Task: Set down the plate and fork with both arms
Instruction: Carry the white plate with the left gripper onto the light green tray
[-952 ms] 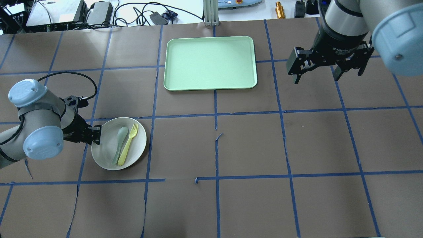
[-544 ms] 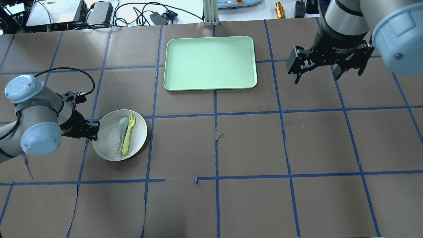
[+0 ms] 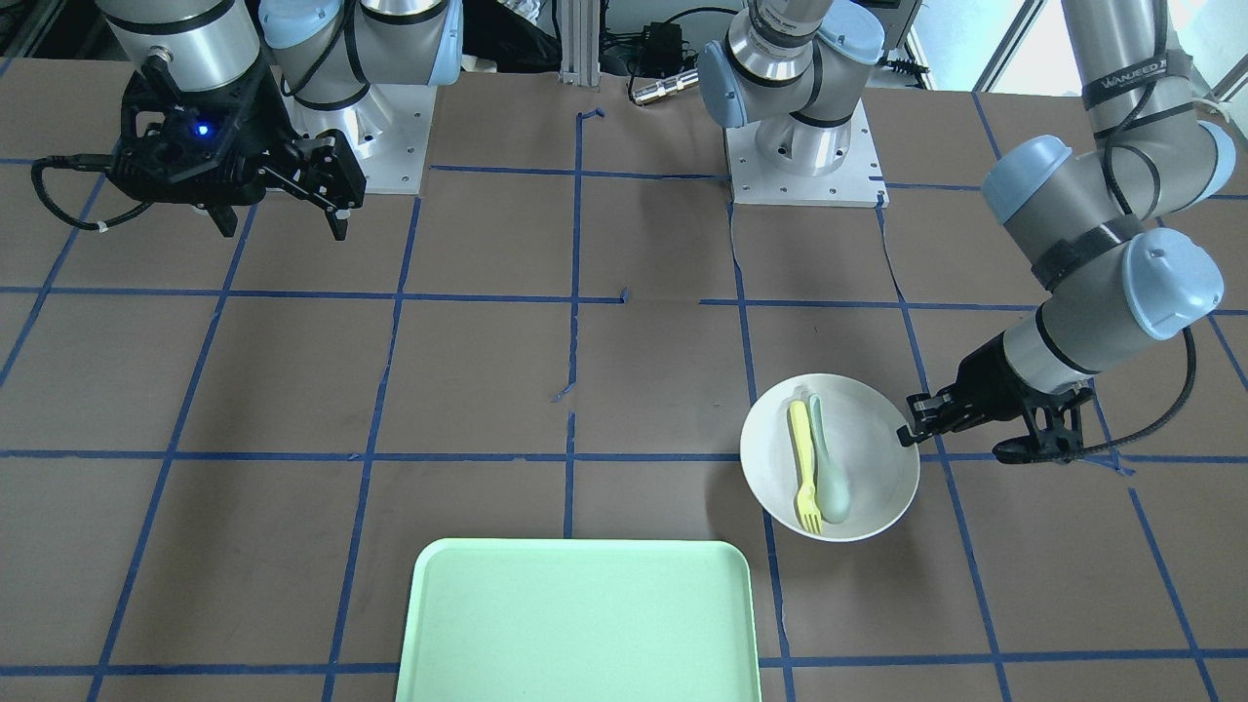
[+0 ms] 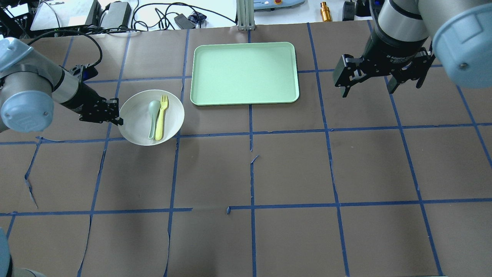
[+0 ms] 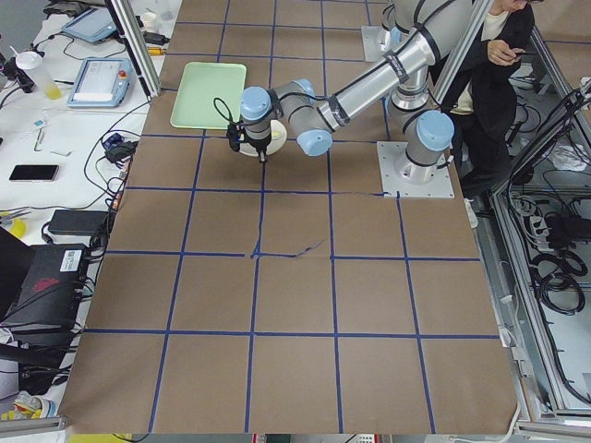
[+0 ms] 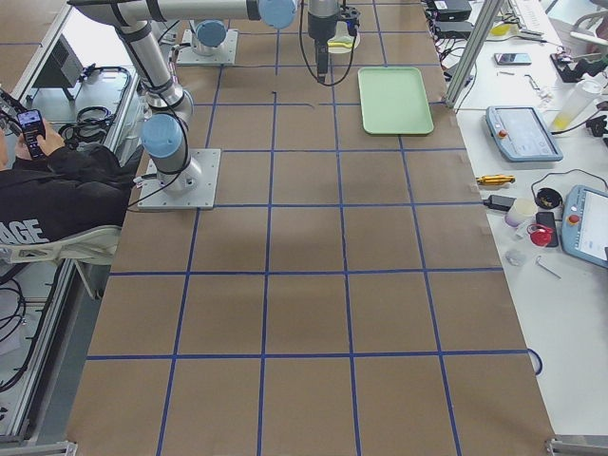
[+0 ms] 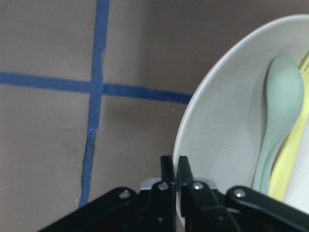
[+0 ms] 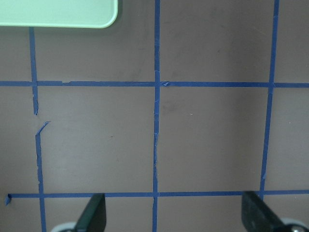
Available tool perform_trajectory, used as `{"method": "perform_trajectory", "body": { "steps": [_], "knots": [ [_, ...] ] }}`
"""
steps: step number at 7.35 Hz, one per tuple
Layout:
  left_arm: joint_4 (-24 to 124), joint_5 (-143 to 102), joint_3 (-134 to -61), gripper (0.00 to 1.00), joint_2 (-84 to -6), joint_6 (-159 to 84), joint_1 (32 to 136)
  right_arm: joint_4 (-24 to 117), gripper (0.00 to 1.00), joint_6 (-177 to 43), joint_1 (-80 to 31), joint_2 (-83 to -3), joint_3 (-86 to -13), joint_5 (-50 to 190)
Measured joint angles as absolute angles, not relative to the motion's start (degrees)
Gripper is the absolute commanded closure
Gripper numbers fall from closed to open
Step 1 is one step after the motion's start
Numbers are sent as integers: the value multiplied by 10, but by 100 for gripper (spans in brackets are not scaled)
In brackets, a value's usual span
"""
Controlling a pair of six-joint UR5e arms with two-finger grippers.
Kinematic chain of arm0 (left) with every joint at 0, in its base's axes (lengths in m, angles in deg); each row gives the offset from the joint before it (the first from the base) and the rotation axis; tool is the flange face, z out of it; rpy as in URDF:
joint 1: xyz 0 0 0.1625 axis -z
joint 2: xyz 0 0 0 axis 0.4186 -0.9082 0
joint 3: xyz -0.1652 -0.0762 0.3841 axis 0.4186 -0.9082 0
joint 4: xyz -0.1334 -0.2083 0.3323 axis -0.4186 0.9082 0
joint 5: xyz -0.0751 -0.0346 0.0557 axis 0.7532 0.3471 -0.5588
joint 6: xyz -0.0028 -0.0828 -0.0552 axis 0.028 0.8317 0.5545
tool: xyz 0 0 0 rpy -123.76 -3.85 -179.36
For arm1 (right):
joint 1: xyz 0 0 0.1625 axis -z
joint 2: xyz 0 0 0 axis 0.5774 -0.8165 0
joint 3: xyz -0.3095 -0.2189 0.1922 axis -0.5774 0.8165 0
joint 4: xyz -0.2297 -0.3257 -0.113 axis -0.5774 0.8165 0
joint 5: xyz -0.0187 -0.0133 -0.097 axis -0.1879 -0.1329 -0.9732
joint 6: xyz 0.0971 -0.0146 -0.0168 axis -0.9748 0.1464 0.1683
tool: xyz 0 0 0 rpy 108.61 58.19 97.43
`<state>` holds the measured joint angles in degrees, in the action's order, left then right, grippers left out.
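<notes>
Left gripper (image 4: 118,118) is pinched tight on the left rim of the plate (image 4: 132,115), which is just off the near-left corner of the green tray (image 4: 244,73), not touching it. In the plate, the fork (image 4: 161,117) and spoon (image 4: 152,121) lie side by side, fork on the right. Right gripper (image 4: 368,91) hangs wide open, right of the tray.

Robotics lab is indicated: table (image 4: 292,169) papered brown and gridded with blue tape (image 4: 251,130), arm base (image 3: 799,146) bolted onto a metal plate, teach pendant (image 6: 518,133) and cables (image 4: 153,15) laid on white side benches (image 6: 570,313), aluminium frame post (image 4: 245,15), operator (image 6: 57,180) seated alongside.
</notes>
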<state>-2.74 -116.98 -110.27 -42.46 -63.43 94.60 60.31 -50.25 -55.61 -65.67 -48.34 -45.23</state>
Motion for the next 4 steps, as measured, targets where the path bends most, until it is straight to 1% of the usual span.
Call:
{"method": "perform_trajectory", "body": {
  "steps": [2,4],
  "knots": [
    [-24,-1117,-1002,100,-497,-601,1011,603,0,-502,-556,-656,-483,-452],
    [-22,-1081,-883,100,-591,-564,1074,603,0,-502,-556,-656,-483,-452]
  ]
}}
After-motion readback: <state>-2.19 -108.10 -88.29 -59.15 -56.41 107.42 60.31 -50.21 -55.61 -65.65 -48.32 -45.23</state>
